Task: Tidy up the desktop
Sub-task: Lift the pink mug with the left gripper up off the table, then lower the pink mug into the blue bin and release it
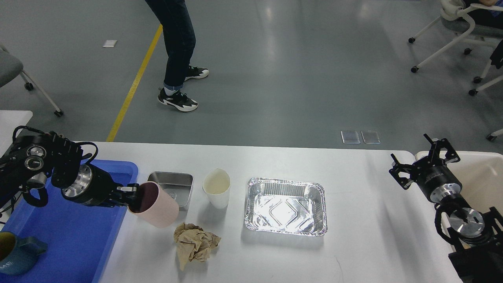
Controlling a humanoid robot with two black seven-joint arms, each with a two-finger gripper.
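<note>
The white desktop (353, 236) spans the lower half of the head view. My left gripper (131, 194) is shut on the rim of a pink cup (155, 204) with a dark inside, held tilted above the desktop in front of a steel tray (173, 185). A white paper cup (216, 188), a foil tray (285, 206) and a crumpled brown paper (194, 243) lie on the desktop. My right gripper (426, 161) is open and empty above the desktop's right edge.
A blue plastic tray (78, 236) at the left holds a blue mug (15, 251). A cream-white bin (477, 177) stands at the right, behind my right arm. A person (177, 47) walks on the floor beyond the desktop. Chairs stand at the far right.
</note>
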